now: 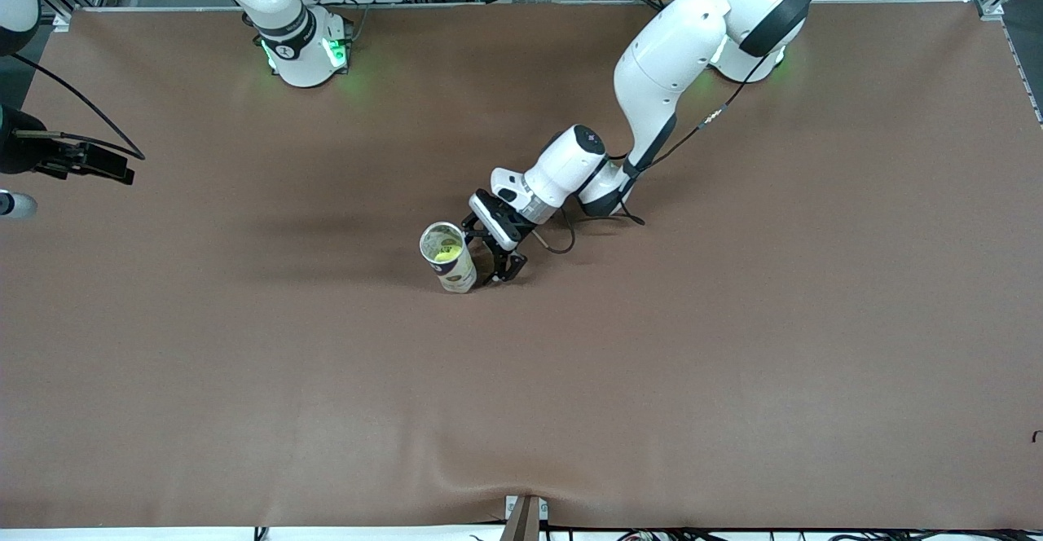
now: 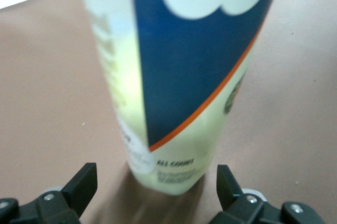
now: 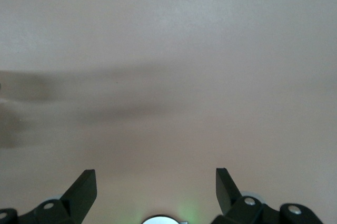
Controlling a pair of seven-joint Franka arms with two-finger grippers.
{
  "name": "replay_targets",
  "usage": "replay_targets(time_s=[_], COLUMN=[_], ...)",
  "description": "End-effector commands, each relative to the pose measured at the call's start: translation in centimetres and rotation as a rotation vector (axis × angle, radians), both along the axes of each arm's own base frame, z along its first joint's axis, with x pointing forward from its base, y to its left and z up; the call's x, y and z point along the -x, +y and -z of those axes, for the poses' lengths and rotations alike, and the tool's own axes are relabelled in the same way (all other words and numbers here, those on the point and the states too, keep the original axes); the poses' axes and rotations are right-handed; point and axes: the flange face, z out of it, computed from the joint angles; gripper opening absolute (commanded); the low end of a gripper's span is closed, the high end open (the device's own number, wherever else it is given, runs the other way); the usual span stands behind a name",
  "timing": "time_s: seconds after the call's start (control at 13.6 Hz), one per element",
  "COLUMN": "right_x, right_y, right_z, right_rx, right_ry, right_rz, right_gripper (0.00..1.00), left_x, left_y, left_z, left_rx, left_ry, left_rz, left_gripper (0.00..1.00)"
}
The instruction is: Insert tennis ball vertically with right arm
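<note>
Standing upright in the middle of the brown table, the tall clear plastic tube with a blue label already has the yellow-green tennis ball inside it. The left gripper sits low beside the tube, fingers spread wide, touching nothing. The right gripper hangs over bare table, fingers spread and empty. The putting-in looks done; next, both arms likely just pull away.
</note>
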Motion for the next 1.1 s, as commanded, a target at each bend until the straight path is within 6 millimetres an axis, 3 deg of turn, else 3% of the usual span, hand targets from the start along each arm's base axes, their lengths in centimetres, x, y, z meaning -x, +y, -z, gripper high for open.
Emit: replay_targets(time_s=[0.0,0.15,0.22,0.44,0.59,1.03], right_x=[-0.9,-1.8,-1.3,-0.9,-1.1,1.5], right_y=[0.5,0.6,0.2,1.8,1.9,1.3], right_z=[-3.1,-4.5,-5.1,-6.9,-6.9,-6.2], right_rx=[0.009,0.012,0.004,0.01,-0.004,-0.006], right_ry=[-0.042,-0.014,0.008,-0.023,-0.055,-0.083], right_rz=[-0.021,-0.023,-0.031,-0.078,-0.075,-0.066], right_gripper=[1.0,1.0,1.0,1.0,1.0,1.0], left_x=[0.4,0.4,0.5,0.8,0.6,0.5], left_y=[1.0,1.0,1.0,1.5,2.8,5.3], left_z=[-0.8,-0.8,-0.6,-0.2,-0.7,-3.1], left_rx=[-0.006,-0.005,-0.007,-0.019,-0.033,-0.076], left_ry=[0.018,0.019,0.021,0.033,0.037,0.056], left_rz=[-0.019,-0.02,-0.019,-0.02,-0.028,-0.032], left_gripper=[1.0,1.0,1.0,1.0,1.0,1.0])
